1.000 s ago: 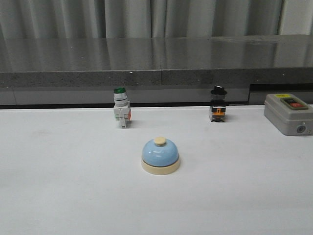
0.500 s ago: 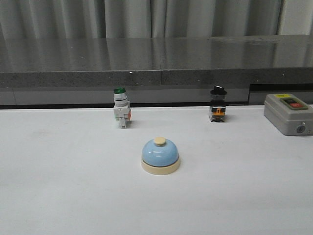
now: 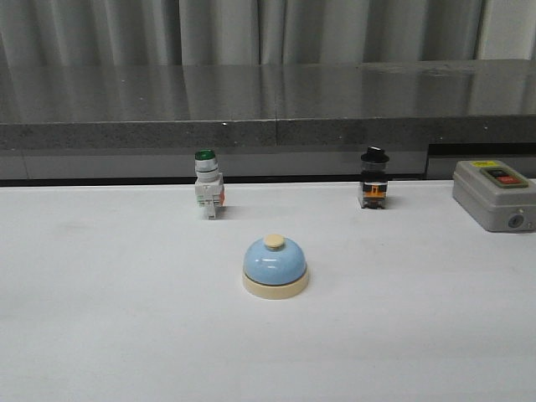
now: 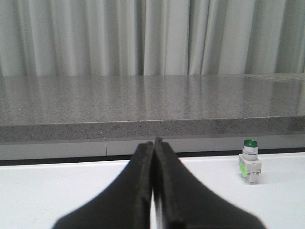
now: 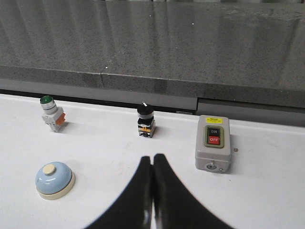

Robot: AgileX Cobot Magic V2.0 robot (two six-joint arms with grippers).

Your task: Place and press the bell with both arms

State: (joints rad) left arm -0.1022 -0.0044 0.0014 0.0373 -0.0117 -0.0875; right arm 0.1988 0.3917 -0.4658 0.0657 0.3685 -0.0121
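The light-blue bell (image 3: pixel 275 267) with a cream base and cream button stands upright on the white table, near the middle in the front view. It also shows in the right wrist view (image 5: pixel 54 179). Neither arm shows in the front view. My left gripper (image 4: pixel 153 143) is shut and empty, well above the table; the bell is out of its view. My right gripper (image 5: pixel 152 158) is shut and empty, above the table, apart from the bell and the grey box.
A green-capped white switch (image 3: pixel 207 194) and a black-capped switch (image 3: pixel 373 188) stand behind the bell. A grey box with a red button (image 3: pixel 495 194) sits at the far right. A dark stone ledge (image 3: pixel 268 109) runs along the back of the white table (image 3: pixel 126 335).
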